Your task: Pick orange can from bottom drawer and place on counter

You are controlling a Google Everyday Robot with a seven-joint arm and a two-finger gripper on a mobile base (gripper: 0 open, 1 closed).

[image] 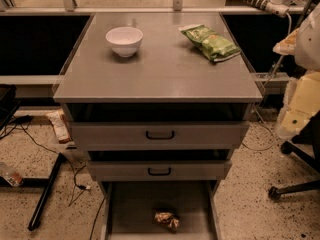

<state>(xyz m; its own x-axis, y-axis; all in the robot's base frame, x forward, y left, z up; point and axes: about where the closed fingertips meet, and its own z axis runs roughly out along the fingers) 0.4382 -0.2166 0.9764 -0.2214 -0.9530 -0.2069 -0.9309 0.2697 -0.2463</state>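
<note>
A crinkled golden-orange can [167, 219] is lying in the open grey bottom drawer [131, 208]; the pale tool [300, 106] is hanging right of the flat grey table [160, 71].

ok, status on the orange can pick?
Pincer partly in view at right edge. Orange can on bottom drawer floor, drawer open, nothing over it. Counter holds white bowl, green snack bag at back.

Up at the right edge and partly cut off: white arm [310, 39] bending downward, with the pale yellowish gripper [296, 111] at its lower end, pointing down and slightly left, in mid-air.
</note>
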